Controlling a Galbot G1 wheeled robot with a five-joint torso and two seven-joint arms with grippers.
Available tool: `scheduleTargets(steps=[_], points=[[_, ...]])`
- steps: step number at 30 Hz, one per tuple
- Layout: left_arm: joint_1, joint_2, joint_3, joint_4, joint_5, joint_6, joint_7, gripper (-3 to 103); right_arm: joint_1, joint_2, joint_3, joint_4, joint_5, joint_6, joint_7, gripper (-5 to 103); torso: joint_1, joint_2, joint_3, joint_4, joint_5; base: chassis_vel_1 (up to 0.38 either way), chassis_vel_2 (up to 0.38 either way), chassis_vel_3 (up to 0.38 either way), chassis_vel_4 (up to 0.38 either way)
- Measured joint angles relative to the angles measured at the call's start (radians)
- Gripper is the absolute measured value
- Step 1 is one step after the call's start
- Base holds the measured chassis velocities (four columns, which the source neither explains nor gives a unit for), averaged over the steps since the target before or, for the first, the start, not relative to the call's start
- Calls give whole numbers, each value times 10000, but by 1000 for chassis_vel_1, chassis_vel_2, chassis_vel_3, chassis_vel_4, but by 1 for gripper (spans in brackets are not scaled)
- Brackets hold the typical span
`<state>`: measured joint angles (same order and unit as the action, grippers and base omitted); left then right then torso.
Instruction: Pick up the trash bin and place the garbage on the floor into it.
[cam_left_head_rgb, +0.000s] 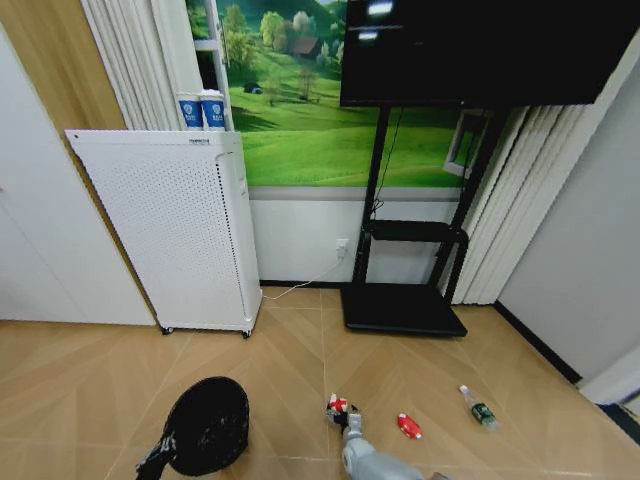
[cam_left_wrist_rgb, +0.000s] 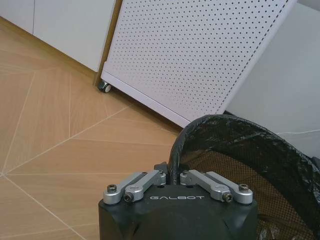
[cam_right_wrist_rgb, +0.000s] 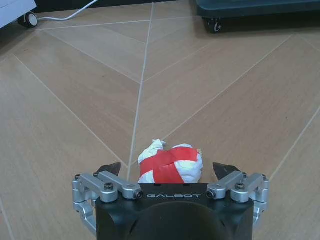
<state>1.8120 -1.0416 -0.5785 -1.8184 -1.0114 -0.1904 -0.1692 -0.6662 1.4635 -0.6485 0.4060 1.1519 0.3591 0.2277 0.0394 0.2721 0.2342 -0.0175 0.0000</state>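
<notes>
Right tool (cam_right_wrist_rgb: 169, 172): jaws spread wide, one on each side of the wad (cam_right_wrist_rgb: 170, 165); the black tips stand clear of it, so nothing is held yet. Low over the floor (cam_right_wrist_rgb: 75, 100), near centre of the scene.
Left tool (cam_left_wrist_rgb: 171, 175): fingers pinched together on the near rim of the bin (cam_left_wrist_rgb: 240, 150), holding it at near left.
Bin: round, black, bag-lined, mesh showing inside; it sits tilted, mouth turned up and toward the near side. Likely light and fairly stiff, though a one-point hold on the rim may let it swing.
Wad: white crumpled lump crossed by red tape, on the floor between the right jaws. Probably very light and soft; it should squash under the jaws, so a hold across its middle seems best. Roughly round, slightly longer across the jaws, a white tuft sticking up at one end.
Red piece (cam_left_head_rgb: 409, 426): small and flat-looking, right of the wad and apart from it; probably light, maybe slippery.
Bottle (cam_left_head_rgb: 479, 408): clear with green label, lying on its side farther right, long axis running far-left to near-right, cap at the far end. Likely light, smooth, apt to roll; grip across the body.
White cabinet (cam_left_head_rgb: 170, 235): stands beyond the bin, against the far wall.
</notes>
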Motion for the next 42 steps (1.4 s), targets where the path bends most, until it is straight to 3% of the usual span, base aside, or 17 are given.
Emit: scheduleTargets(steps=[9,11,14,22,29,30,38,42], points=[[-27,-31,56,-84,90,-1,-6,7,58,246,223,-248,78,-151,-242,99,0,0,0,1,-1,0,0,0,0],[-54,-28,58,-57,96,-2,-9,7,16,243,283,-277,-21,-152,-243,84,0,1,0,0,0,0,0,0,0],[-55,-28,59,-49,96,-1,-10,7,7,214,310,-276,-53,-151,-242,79,0,0,0,0,0,0,0,0,0],[-92,-29,91,107,110,-20,23,7,9,170,372,-256,-193,-74,-238,46,0,0,0,-1,0,0,0,0,0],[-93,-28,91,125,108,-28,28,7,-5,188,410,-254,-274,-25,-237,42,0,0,0,1,1,0,0,0,0],[-101,-14,79,154,99,-31,29,7,-9,168,425,-213,-309,13,-228,32,0,0,0,0,0,0,0,0,0],[-133,130,-155,206,-134,-37,-31,7,108,-144,527,337,-391,412,99,32,0,0,0,0,-1,0,0,0,0],[-396,657,-432,176,-579,35,-259,7,496,-916,296,1505,-754,1132,538,32,0,0,1,0,1,0,0,0,0]])
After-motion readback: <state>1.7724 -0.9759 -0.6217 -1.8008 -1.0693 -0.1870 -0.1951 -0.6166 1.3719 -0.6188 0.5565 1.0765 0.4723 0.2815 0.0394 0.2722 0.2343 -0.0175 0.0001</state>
